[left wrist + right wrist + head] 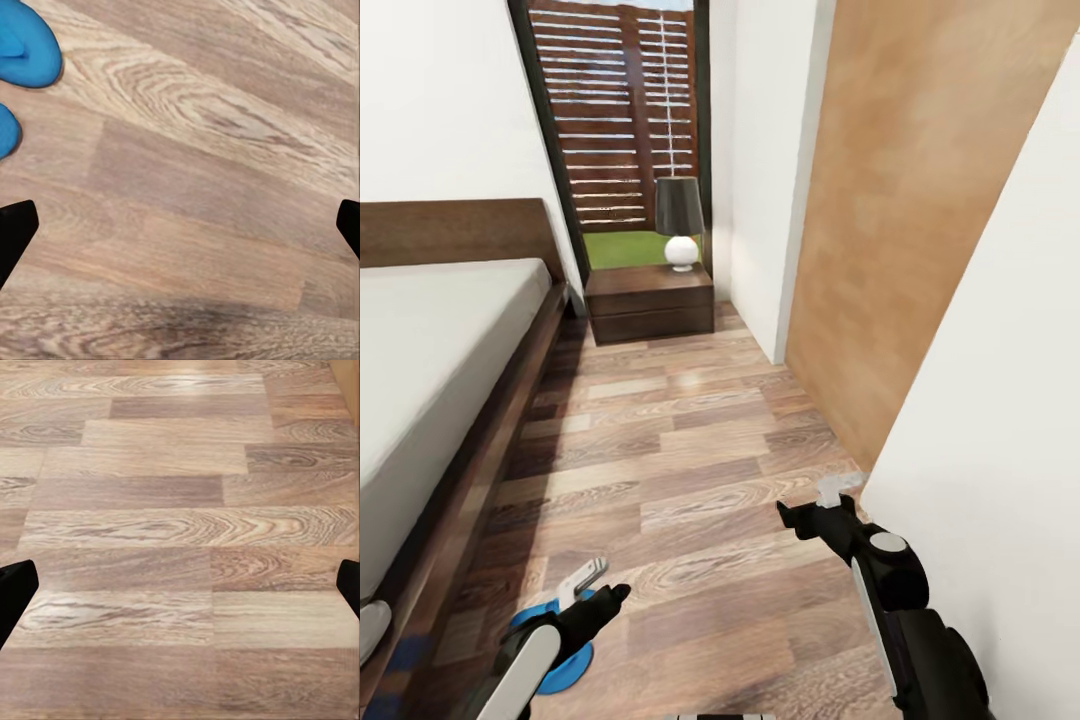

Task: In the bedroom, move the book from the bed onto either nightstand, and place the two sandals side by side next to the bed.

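A blue sandal [565, 665] lies on the wood floor [690, 470] beside the bed [430, 350], just under the left claw [600, 585], which is spread and empty. The right claw [825, 505], also spread, hovers well apart.

A wood-plank floor [690, 450] is bounded by white walls [440, 100]. A slatted fence [625, 110] and grass are seen through a dark-framed window; a wooden panel [910, 220] stands at right.
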Tool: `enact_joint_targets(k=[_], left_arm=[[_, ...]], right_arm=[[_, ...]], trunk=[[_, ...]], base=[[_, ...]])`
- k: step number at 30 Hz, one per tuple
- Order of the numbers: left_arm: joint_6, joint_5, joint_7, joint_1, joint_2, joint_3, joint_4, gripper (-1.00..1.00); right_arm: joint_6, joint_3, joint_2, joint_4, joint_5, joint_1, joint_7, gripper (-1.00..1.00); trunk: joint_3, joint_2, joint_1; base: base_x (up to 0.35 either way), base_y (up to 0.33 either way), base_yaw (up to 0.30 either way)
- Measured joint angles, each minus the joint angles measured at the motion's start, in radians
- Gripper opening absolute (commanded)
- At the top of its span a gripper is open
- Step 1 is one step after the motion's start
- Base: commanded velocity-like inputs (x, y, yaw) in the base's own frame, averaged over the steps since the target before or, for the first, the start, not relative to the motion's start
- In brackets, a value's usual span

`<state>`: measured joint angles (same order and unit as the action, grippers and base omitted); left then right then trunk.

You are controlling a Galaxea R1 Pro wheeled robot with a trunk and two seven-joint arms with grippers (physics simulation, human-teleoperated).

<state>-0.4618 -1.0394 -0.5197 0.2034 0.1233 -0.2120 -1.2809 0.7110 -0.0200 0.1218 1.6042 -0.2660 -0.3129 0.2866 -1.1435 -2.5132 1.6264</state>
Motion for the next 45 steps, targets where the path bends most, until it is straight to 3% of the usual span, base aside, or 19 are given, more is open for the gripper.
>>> enact_joint_targets(k=[7,17,28,45], left_arm=[[0.049,-0.001,-0.002,0.011,0.004,0.006,0.067,1.0],[0.067,-0.002,-0.003,0.014,0.004,0.007,0.089,1.0],[0.076,-0.002,-0.002,0.014,-0.002,0.006,0.09,1.0],[0.088,-0.002,-0.001,0.014,0.002,0.009,0.095,1.0]], right_arm=[[-0.004,-0.046,0.013,0.004,-0.003,0.03,-0.035,1.0],[-0.005,-0.087,0.015,0.006,-0.007,0.045,-0.045,1.0],[0.003,-0.113,0.016,0.007,-0.009,0.046,-0.048,1.0],[0.011,-0.119,0.016,0.007,-0.009,0.046,-0.047,1.0]], trunk=[[0.027,0.002,-0.003],[0.066,0.004,-0.008],[0.067,0.004,-0.008],[0.067,0.004,-0.008]], base=[[0.0,0.0,-0.027],[0.0,0.0,-0.005],[0.019,-0.042,0.051],[0.178,-0.255,0.261]])
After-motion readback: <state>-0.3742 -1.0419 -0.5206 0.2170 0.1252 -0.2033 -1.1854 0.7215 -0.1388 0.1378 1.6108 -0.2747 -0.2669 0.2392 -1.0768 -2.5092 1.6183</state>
